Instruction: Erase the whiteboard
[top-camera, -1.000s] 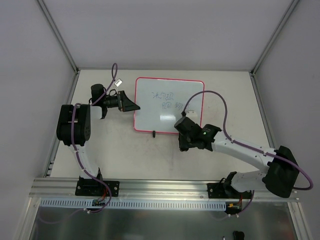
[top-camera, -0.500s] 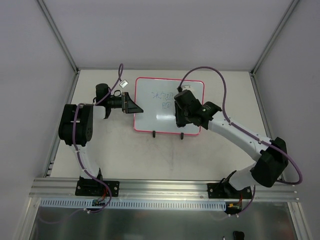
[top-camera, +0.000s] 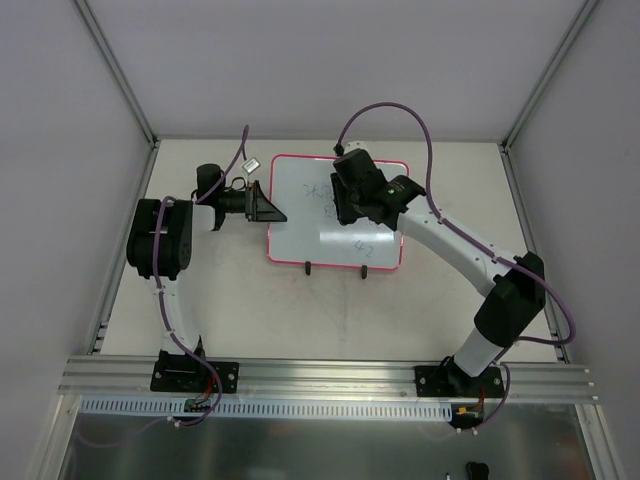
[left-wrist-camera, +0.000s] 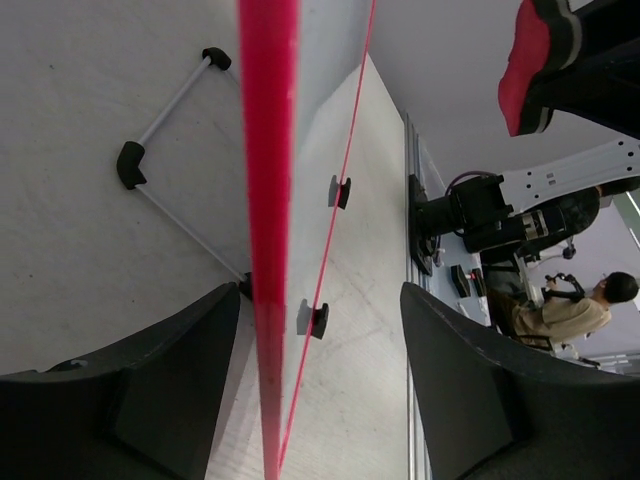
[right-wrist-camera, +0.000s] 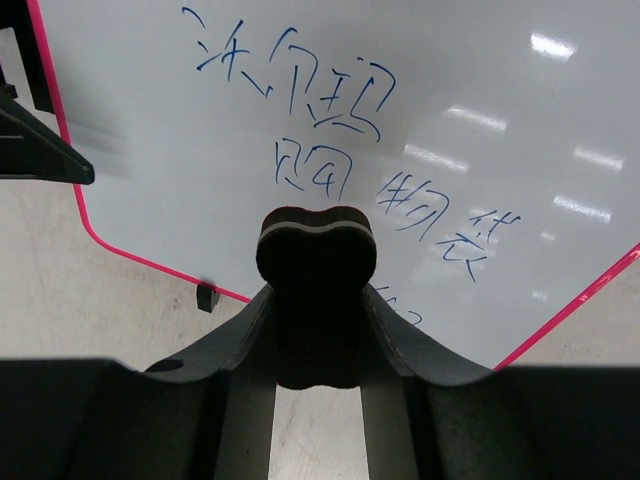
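Right wrist view: right fingers pinch a dark eraser, hiding part of the whiteboard's blue handwriting. Left fingers sit spread astride its pink frame.

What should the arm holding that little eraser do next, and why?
Probably press the eraser down onto the whiteboard and start a stroke across the blue handwriting. The right jaws are shut on the eraser, which sits over the writing, and none of it looks wiped yet. The left jaws straddle the board's left edge, seemingly to steady it.
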